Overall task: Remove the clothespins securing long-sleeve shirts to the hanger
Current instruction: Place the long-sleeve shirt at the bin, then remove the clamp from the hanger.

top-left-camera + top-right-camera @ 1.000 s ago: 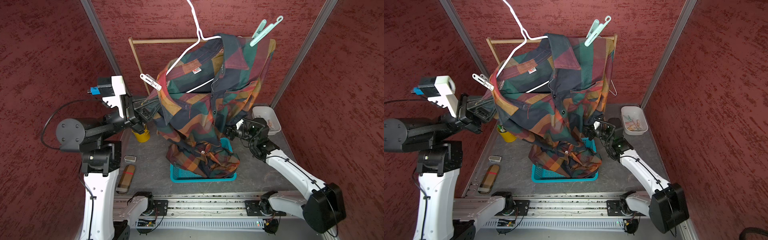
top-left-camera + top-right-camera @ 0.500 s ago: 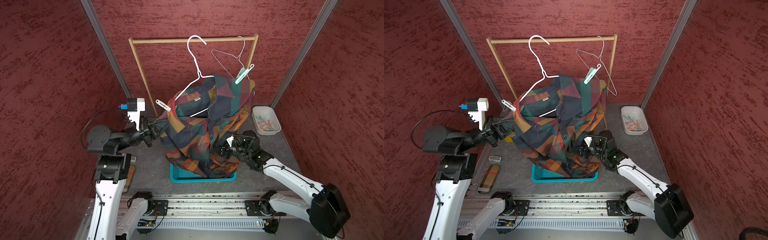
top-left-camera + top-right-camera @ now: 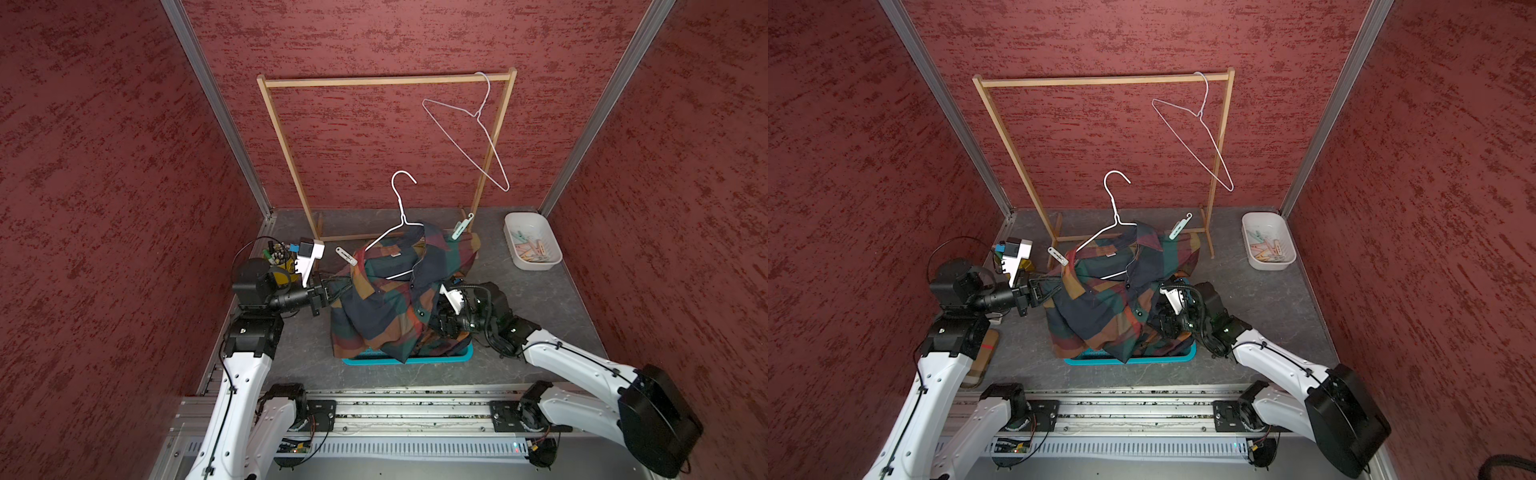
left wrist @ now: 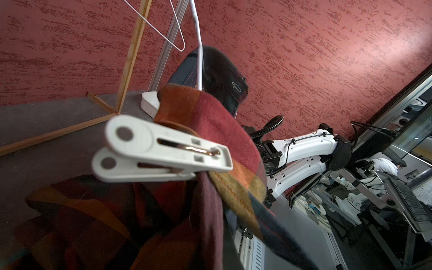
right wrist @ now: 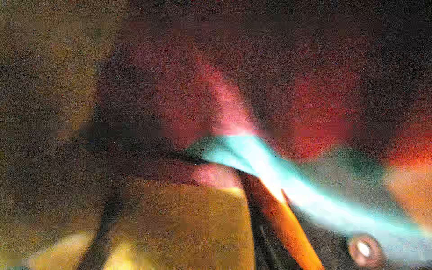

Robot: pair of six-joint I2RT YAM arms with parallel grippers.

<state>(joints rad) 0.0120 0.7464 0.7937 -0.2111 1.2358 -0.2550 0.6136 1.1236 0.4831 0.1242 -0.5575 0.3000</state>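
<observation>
A plaid long-sleeve shirt (image 3: 390, 299) on a white hanger (image 3: 401, 208) slumps over the teal basket (image 3: 415, 360). A whitish clothespin (image 3: 346, 256) pins its left shoulder; the left wrist view shows that clothespin (image 4: 159, 152) up close, clamped on the cloth (image 4: 210, 121). A mint green clothespin (image 3: 461, 229) sticks up from the right shoulder. My left gripper (image 3: 334, 291) is shut on the shirt's cloth just below the whitish clothespin. My right gripper (image 3: 434, 322) is buried in the shirt's right side, its jaws hidden. The right wrist view is only blurred cloth.
A wooden rack (image 3: 386, 80) stands at the back with an empty wire hanger (image 3: 484, 137) on it. A white tray (image 3: 555, 259) at the back right holds several clothespins. A yellow cup of pens (image 3: 280, 257) sits behind my left arm. A plaid case (image 3: 982, 361) lies by its base.
The shirt on its hanger has come down from high near the camera onto the basket. Both arms have lowered with it, the left still gripping the cloth.
</observation>
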